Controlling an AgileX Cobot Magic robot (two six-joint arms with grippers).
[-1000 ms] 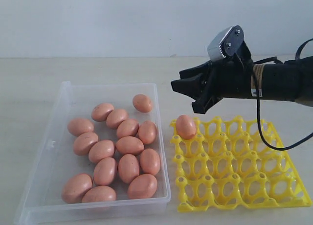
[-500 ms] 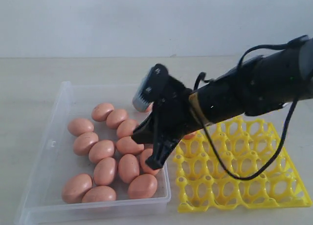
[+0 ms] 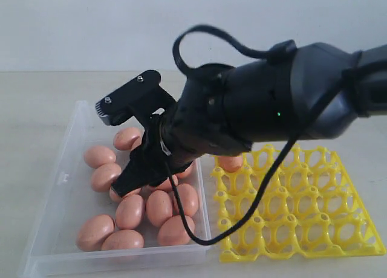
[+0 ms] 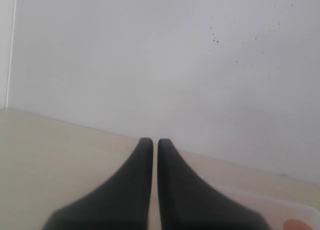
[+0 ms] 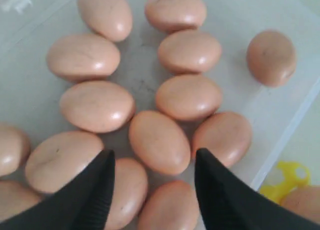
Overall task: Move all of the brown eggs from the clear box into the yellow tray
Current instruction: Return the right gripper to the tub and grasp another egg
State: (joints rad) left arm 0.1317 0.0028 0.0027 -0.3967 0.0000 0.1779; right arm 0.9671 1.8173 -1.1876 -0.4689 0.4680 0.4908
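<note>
Hovering over the clear box, the right end effector is partly open above at least thirteen brown eggs; its arm hides several. One egg sits in a corner cup of the yellow tray beside the box. The left end effector is closed. Pale surface, white wall.

A plain pale wall rises behind the light beige table; faint dark specks, perhaps dirt, dot the wall.

smooth glossy eggs, clear plastic box, yellow plastic tray.
</note>
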